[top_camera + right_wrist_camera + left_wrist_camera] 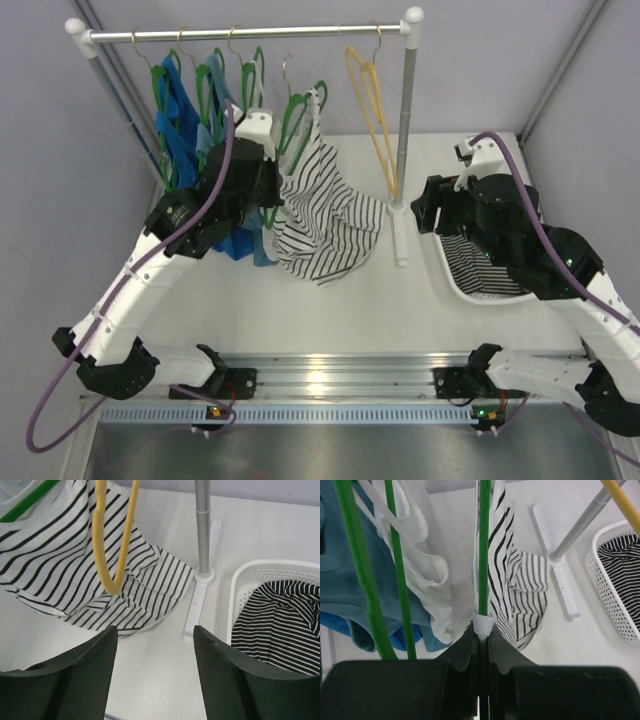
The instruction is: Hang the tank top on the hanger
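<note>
The striped tank top [325, 215] hangs from the green hanger [297, 112] held just below the rail, and its lower part rests bunched on the table. My left gripper [268, 195] is shut on the hanger's lower bar. In the left wrist view the jaws [483, 630] clamp the green hanger [483, 555] at a white taped spot, with the tank top [522, 580] draped just to its right. My right gripper [425, 215] is open and empty beside the basket. In the right wrist view it [155, 645] hovers over bare table, right of the tank top [60, 565].
A yellow hanger [372, 100] hangs empty on the rail [250, 34]. Other green hangers carry blue tops [180, 125] and a plain white top [427, 565]. The rack's post and foot [402, 200] stand mid-table. A white basket [455, 285] at right holds a dark striped garment [280, 620].
</note>
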